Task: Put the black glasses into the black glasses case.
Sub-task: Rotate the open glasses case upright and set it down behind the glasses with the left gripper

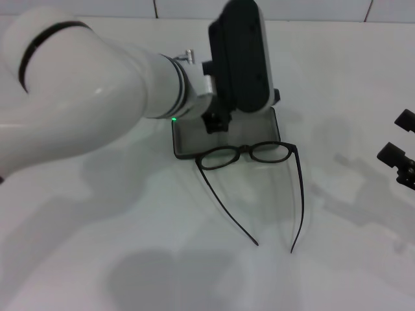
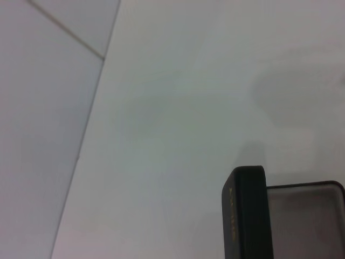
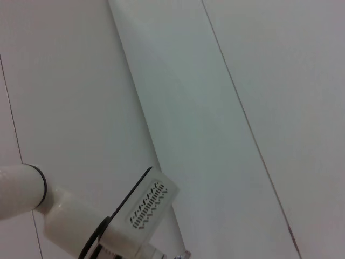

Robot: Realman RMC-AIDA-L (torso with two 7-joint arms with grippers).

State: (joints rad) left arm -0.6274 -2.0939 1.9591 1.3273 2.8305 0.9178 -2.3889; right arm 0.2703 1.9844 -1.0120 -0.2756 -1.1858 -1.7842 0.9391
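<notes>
Looming closest, left gripper (image 1: 217, 120) at 12 o'clock is propping the black glasses case (image 1: 227, 139) lid open; fingers unreadable; black glasses (image 1: 249, 154) waiting outside.

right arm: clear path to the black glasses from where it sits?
Probably yes. The right hand sits at the table's right edge, with only bare white table between it and the black glasses. The left hand is behind them, at the open black glasses case.
</notes>
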